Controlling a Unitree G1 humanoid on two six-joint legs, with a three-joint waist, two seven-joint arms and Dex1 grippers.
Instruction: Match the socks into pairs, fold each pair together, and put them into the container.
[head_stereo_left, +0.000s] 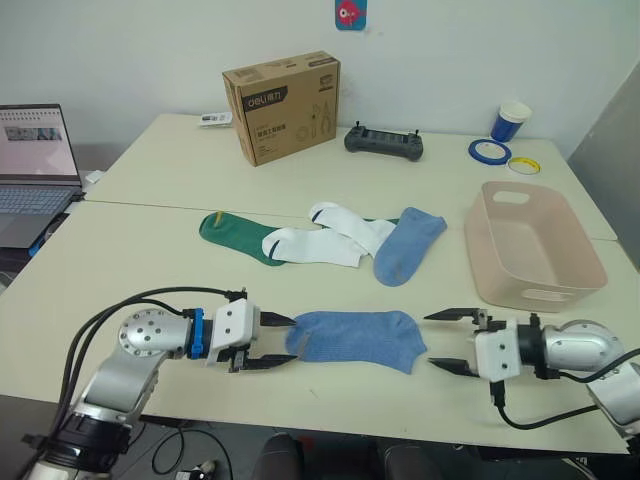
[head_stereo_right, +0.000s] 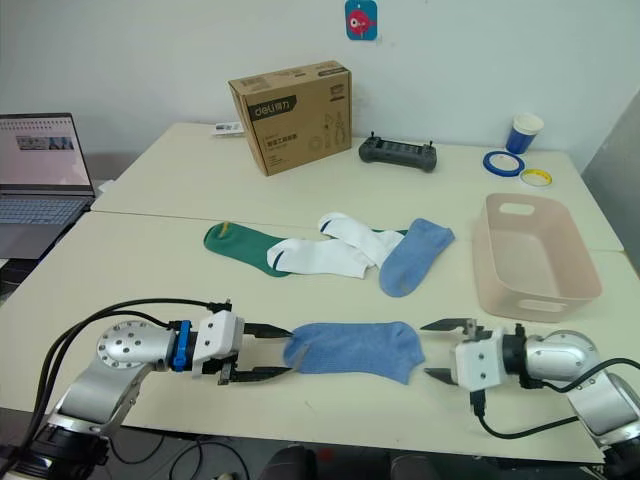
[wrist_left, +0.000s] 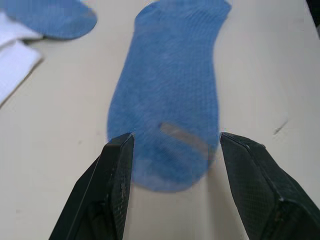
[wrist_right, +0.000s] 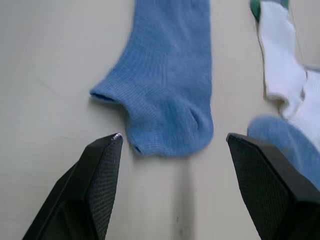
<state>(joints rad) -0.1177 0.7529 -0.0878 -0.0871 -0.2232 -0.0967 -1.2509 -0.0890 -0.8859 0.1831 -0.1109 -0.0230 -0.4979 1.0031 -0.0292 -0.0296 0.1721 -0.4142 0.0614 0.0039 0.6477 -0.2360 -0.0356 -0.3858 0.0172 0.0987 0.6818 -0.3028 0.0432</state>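
A light blue sock (head_stereo_left: 355, 338) lies flat near the table's front edge, between my two grippers. My left gripper (head_stereo_left: 283, 341) is open, its fingertips flanking the sock's toe end (wrist_left: 167, 167). My right gripper (head_stereo_left: 445, 341) is open just short of the sock's cuff end (wrist_right: 165, 130). Further back lie a second blue sock (head_stereo_left: 405, 244), two white socks (head_stereo_left: 322, 240) and a dark green sock (head_stereo_left: 235, 236), partly overlapping. The pale pink container (head_stereo_left: 535, 244) stands empty at the right.
A brown cardboard box (head_stereo_left: 282, 106) and a black controller (head_stereo_left: 383, 142) stand at the back. A blue cup (head_stereo_left: 511, 120) and tape rolls (head_stereo_left: 490, 151) are at the back right. An open laptop (head_stereo_left: 35, 165) sits far left.
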